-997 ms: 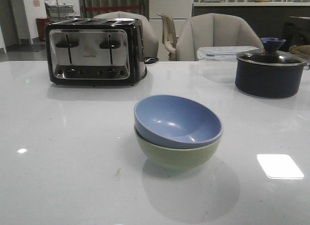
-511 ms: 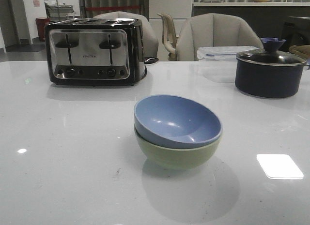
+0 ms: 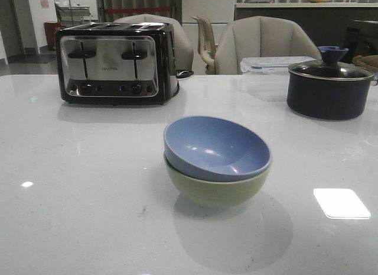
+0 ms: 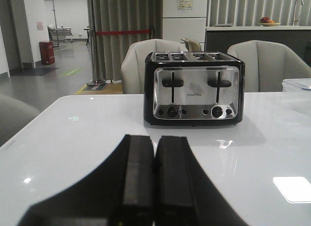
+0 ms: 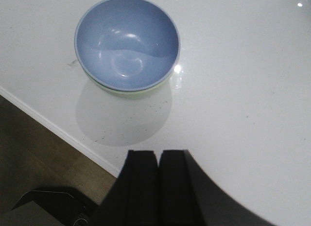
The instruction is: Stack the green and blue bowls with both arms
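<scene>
The dusty blue bowl [image 3: 215,146] sits nested inside the pale green bowl [image 3: 215,191] in the middle of the white table, slightly tilted. The stack also shows in the right wrist view, the blue bowl [image 5: 127,41] on top and a sliver of the green bowl [image 5: 136,92] below it. My right gripper [image 5: 158,155] is shut and empty, held above the table's edge, apart from the bowls. My left gripper [image 4: 155,141] is shut and empty, high over the table and facing the toaster. Neither gripper shows in the front view.
A black and chrome toaster [image 3: 115,63] stands at the back left, also in the left wrist view [image 4: 194,88]. A dark navy lidded pot [image 3: 328,86] stands at the back right with a clear lidded container [image 3: 269,67] beside it. Chairs [image 3: 260,41] stand behind the table. The table edge [image 5: 58,131] is near the bowls.
</scene>
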